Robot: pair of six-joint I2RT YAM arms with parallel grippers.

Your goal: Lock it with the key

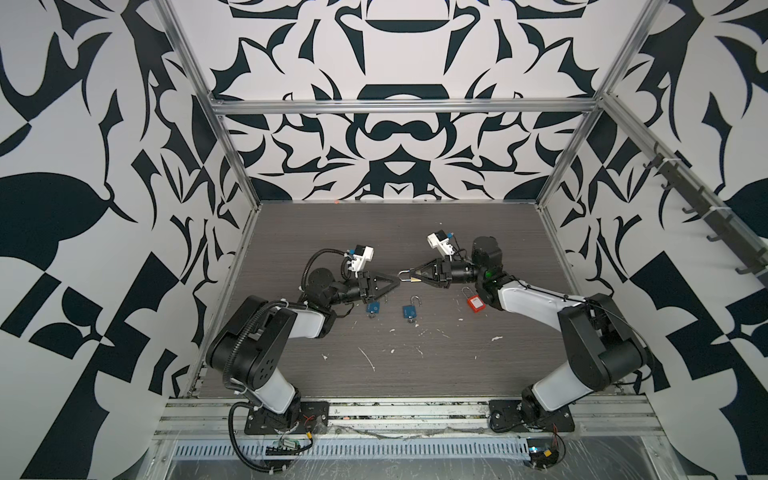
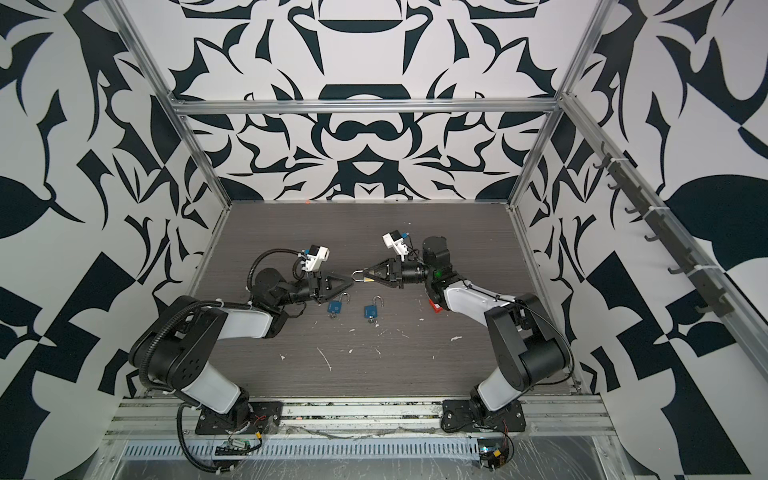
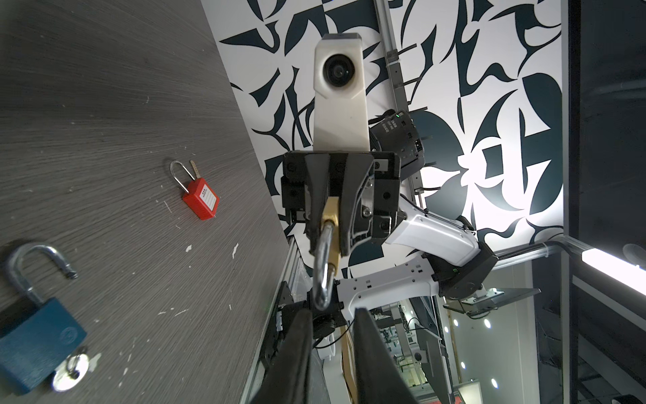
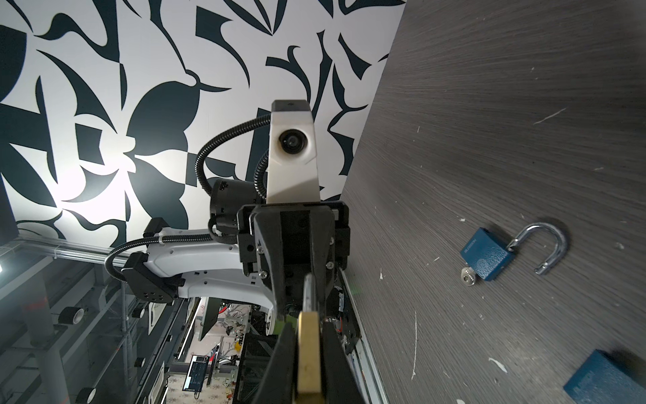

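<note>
A brass padlock (image 1: pixel 414 279) (image 2: pixel 368 280) (image 4: pixel 308 349) with a silver shackle (image 3: pixel 323 273) hangs above the table's middle. My right gripper (image 1: pixel 411 277) (image 2: pixel 365 277) (image 4: pixel 308 327) is shut on its brass body (image 3: pixel 331 217). My left gripper (image 1: pixel 398 279) (image 2: pixel 352 279) (image 3: pixel 332 311) faces it from the left. Its fingers stand a little apart, and the shackle's bow sits just at their tips, close to one finger (image 3: pixel 302 325). Whether they touch I cannot tell. No key shows on the brass padlock.
Two blue padlocks (image 1: pixel 373 308) (image 1: pixel 409 311) lie on the table with open shackles and keys (image 3: pixel 68 376) (image 4: pixel 467 278) in them. A red padlock (image 1: pixel 477 302) (image 3: pixel 201 197) lies beside the right arm. White flecks dot the front of the table.
</note>
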